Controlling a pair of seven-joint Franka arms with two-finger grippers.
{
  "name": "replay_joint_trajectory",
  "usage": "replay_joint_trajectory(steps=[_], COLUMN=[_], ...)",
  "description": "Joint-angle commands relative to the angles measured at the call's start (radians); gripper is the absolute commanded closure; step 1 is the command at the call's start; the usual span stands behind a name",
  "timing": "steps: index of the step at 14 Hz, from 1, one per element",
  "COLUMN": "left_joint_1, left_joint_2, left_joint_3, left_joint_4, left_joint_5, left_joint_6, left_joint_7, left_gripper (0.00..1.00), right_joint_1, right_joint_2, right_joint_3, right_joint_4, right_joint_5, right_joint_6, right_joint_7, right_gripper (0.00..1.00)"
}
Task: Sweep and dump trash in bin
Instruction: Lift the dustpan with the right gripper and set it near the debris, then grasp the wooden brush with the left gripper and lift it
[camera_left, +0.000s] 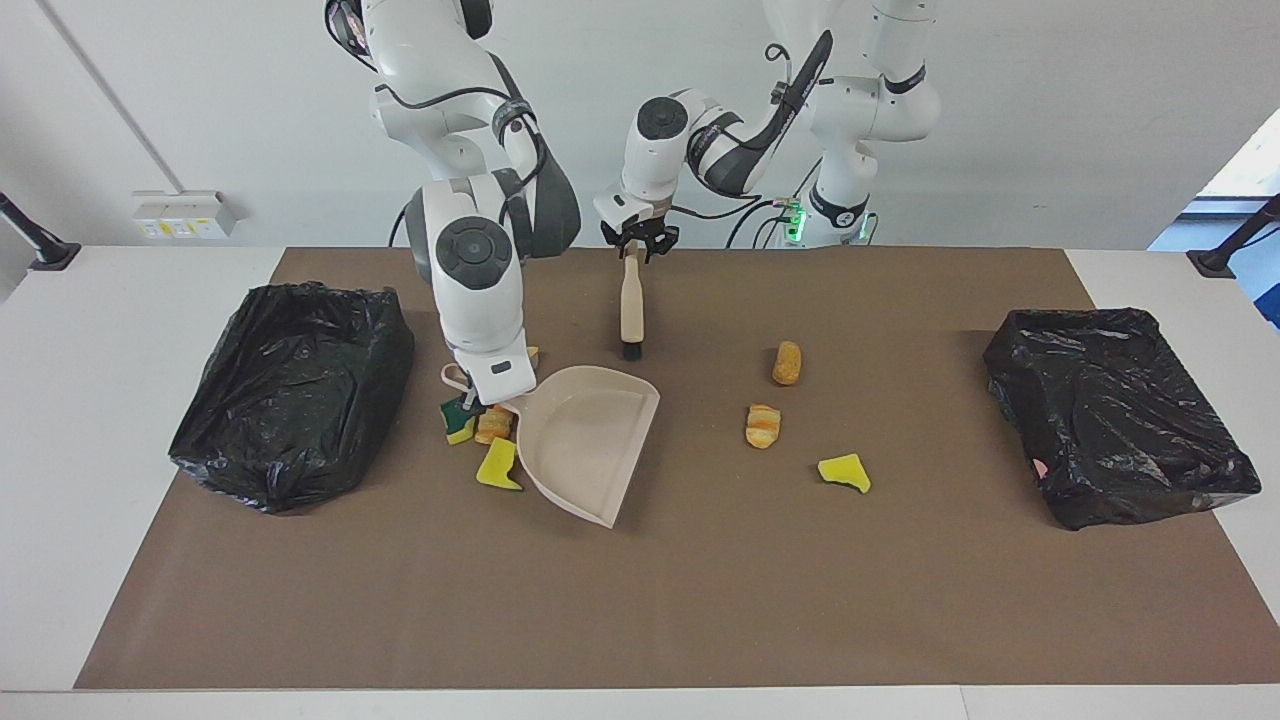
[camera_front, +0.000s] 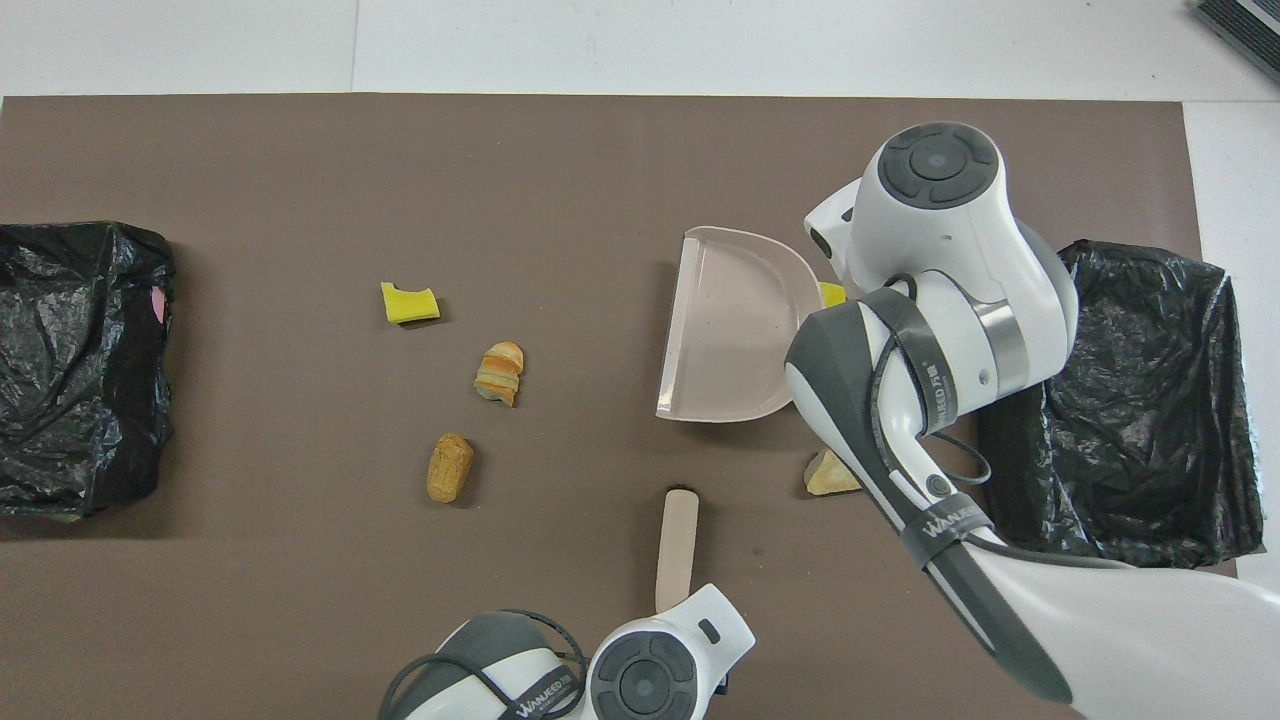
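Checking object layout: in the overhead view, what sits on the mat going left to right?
Black bin bag → yellow sponge scrap → tan bread lump → striped bread lump → brush → beige dustpan → second black bin bag.

Two black-lined bins (camera_left: 292, 393) (camera_left: 1115, 412), one beige dustpan (camera_left: 585, 440), one brush (camera_left: 632, 305). Trash visible: three yellow sponge scraps (camera_left: 845, 471) (camera_left: 497, 466) (camera_left: 459, 423), four orange-tan bread lumps (camera_left: 787, 363) (camera_left: 763, 426) (camera_left: 493, 424) (camera_front: 829, 474).
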Motion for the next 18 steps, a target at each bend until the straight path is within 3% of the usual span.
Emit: replay_joint_trajectory(steps=[1, 5, 9, 11, 13, 18], left_joint_1=[0.039, 0.039, 0.039, 0.04, 0.043, 0.083], left_joint_2=[-0.018, -0.072, -0.139, -0.138, -0.127, -0.097], left_joint_3=[0.015, 0.182, 0.37, 0.482, 0.532, 0.699], left_joint_4=[0.047, 0.122, 0.134, 0.147, 0.153, 0.16], left_joint_5=[0.002, 0.057, 0.087, 0.146, 0.196, 0.2], left_joint_6=[-0.128, -0.327, -0.45, -0.458, -0.45, -0.382], left_joint_7=[0.04, 0.187, 0.376, 0.464, 0.56, 0.749], left_gripper=[1.0, 1.0, 1.0, 1.0, 1.0, 1.0], right_joint_1=[0.015, 0.037, 0.078, 0.121, 0.142, 0.211], right_joint_2=[-0.033, -0.042, -0.04, -0.034, -0.03, -0.02], right_joint_3=[0.005, 0.007, 0.016, 0.016, 0.016, 0.017], right_joint_4=[-0.055, -0.067, -0.073, -0.078, -0.084, -0.101], right_joint_5=[-0.027, -0.026, -0.021, -0.018, -0.009, -0.001], right_joint_6=[0.01, 0.002, 0.0, -0.007, -0.001, 0.014], right_joint_7=[-0.025, -0.015, 0.067, 0.13, 0.156, 0.276], right_gripper=[1.0, 1.0, 1.0, 1.0, 1.0, 1.0])
